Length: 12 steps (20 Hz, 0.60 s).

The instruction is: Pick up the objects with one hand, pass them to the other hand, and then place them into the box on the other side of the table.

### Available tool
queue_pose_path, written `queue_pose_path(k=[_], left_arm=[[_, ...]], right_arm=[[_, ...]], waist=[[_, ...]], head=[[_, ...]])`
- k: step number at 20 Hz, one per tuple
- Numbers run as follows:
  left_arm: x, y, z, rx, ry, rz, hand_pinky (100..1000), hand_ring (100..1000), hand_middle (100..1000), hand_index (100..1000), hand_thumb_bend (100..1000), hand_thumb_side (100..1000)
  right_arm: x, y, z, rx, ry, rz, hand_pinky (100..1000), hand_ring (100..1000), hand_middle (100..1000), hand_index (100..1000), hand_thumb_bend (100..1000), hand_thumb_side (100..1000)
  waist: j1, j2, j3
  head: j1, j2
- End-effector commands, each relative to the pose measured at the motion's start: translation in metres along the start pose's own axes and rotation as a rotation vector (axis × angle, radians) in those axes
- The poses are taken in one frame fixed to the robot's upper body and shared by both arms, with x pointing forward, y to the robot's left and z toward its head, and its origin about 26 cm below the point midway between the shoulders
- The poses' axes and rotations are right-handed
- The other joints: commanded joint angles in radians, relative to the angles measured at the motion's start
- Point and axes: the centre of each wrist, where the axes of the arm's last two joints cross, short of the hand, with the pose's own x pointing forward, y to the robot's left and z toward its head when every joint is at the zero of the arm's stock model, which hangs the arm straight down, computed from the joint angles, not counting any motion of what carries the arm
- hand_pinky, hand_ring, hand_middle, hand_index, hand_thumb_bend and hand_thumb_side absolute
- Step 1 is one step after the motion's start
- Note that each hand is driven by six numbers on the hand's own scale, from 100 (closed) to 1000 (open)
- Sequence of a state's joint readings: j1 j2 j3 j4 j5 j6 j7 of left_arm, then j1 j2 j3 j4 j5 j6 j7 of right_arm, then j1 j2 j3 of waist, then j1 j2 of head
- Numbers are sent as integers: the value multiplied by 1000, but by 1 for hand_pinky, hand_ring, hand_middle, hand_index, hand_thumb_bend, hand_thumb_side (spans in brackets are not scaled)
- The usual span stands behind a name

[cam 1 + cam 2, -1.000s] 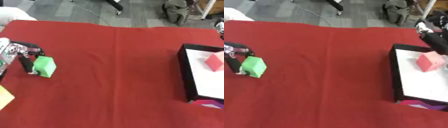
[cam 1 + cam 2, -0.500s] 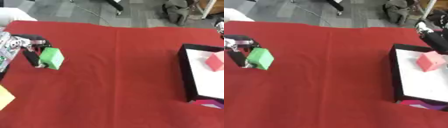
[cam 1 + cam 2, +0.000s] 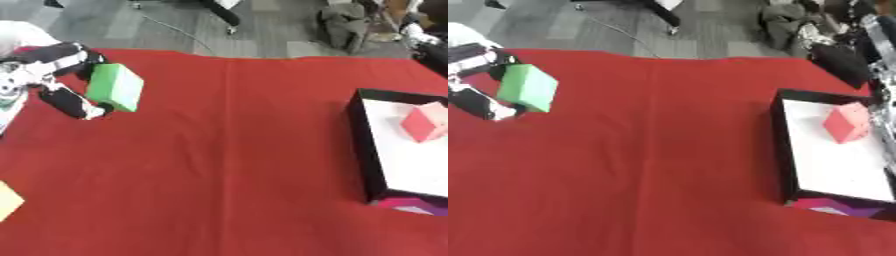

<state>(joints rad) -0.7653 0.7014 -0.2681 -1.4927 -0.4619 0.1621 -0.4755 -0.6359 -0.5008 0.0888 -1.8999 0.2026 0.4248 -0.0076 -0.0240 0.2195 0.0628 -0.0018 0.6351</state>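
Note:
A green block (image 3: 115,87) is held above the red table (image 3: 227,165) at the far left, tilted, with my left hand (image 3: 63,75) shut on it, fingers over its top and thumb under its lower edge. The black box (image 3: 781,150) with a white floor stands at the right edge and holds a red cube (image 3: 847,122). My right hand (image 3: 878,40) shows at the upper right, just beyond the box's far corner; its fingers are too blurred to read.
A yellow object (image 3: 7,200) lies at the lower left edge of the table. Something purple (image 3: 826,205) sits against the box's near wall. Grey floor, a chair base and a dark bundle lie beyond the table's far edge.
My left hand has lifted the green block off the cloth and carried it up and slightly rightward. The right hand stays near the box's far corner.

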Motion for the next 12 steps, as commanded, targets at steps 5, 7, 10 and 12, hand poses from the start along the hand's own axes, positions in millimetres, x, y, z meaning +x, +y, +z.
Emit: queue_pose_path(k=[5,7,10,12], left_arm=[[33,-19,-2,194,-70,108,679,559,494,598,100,236],[39,-27,-2,214,-81,107,677,557,494,600,100,240],[47,-39,-2,231,-94,119,669,550,492,600,100,258],[51,-45,-2,250,-101,130,665,546,491,599,100,265]], right_arm=[[56,14,-7,231,-199,127,907,1000,922,984,100,448],[66,19,-8,289,-224,162,908,1000,923,983,100,446],[80,29,-9,380,-259,212,914,1000,928,978,100,418],[88,36,-9,443,-283,250,918,1000,932,977,100,389]], waist=[[-1,-26,0],[-2,-26,0],[-2,-25,0],[-2,-25,0]], head=[[-31,-11],[-33,-9],[-36,-4],[-40,-3]])
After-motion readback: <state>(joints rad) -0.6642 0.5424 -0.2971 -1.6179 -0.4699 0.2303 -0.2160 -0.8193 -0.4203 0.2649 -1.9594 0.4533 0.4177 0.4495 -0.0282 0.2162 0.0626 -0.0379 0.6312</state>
